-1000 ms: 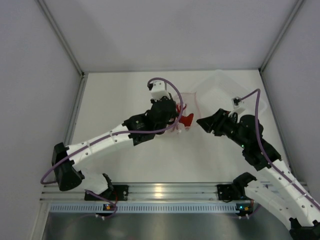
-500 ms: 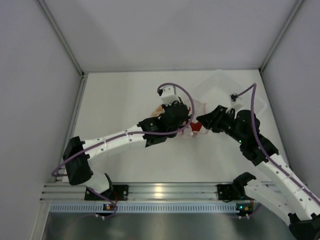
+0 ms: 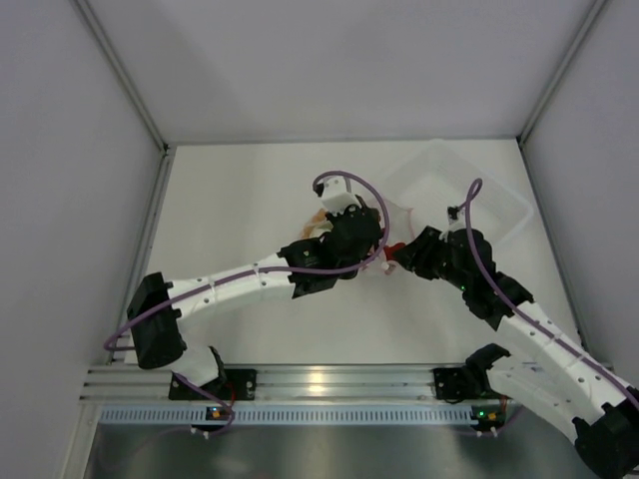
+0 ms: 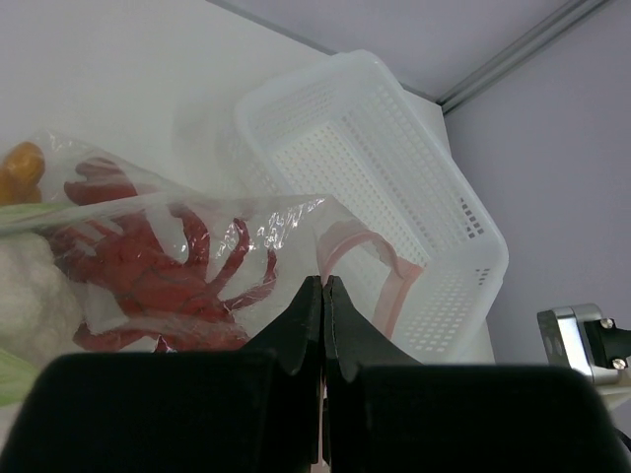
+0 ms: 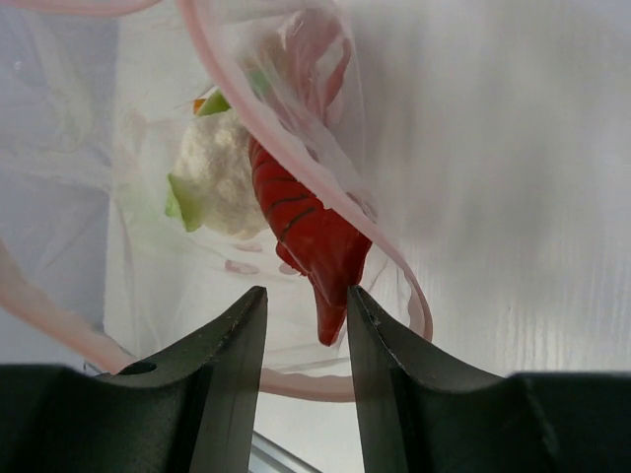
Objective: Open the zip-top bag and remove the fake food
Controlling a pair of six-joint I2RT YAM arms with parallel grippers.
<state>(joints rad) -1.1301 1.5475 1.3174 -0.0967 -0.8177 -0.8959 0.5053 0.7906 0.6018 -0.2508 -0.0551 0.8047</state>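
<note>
The zip-top bag (image 4: 281,219) hangs mid-table, just near-left of the white perforated basket (image 3: 467,188) by the right wall; bare table (image 3: 225,205) lies open to the left and near. The left gripper (image 4: 322,296) has its fingers pressed together on the bag's film. The bag's pink-rimmed mouth gapes right. The red lobster (image 5: 306,232) lies lengthwise along the bag, its tail tip between the spread fingers of the right gripper (image 5: 304,320), beside a white-and-green vegetable piece (image 5: 219,172)
</note>
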